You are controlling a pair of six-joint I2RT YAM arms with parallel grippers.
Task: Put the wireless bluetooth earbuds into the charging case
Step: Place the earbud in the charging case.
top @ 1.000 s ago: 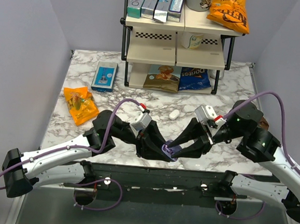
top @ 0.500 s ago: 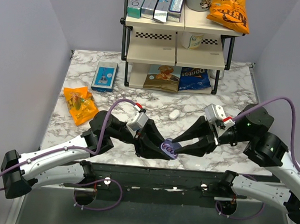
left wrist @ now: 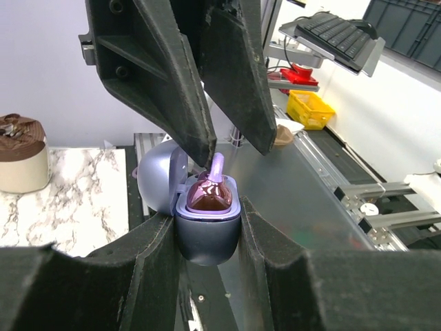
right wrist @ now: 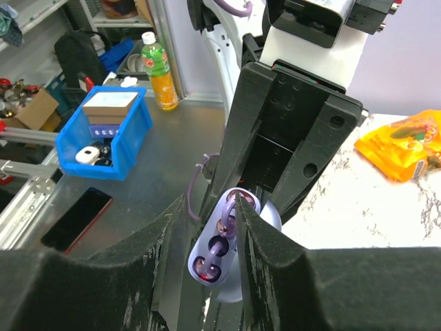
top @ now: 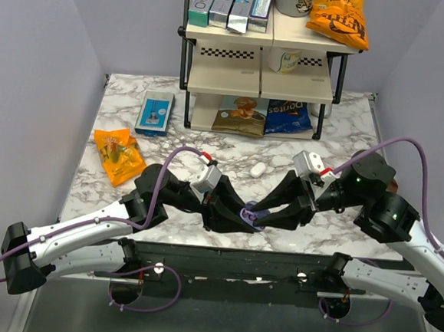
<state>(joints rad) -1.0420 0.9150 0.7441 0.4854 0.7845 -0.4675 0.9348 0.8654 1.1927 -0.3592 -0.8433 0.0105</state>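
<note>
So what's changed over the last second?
The right arm swung its elbow out to the right, then back in. The right gripper stayed at the case, straddling the earbud. The left gripper kept its clamp on the case. The orange snack bag, blue box and shelf haven't moved.

Glossy plastic charging case (left wrist: 207,238), marble-look table (top: 348,122)
</note>
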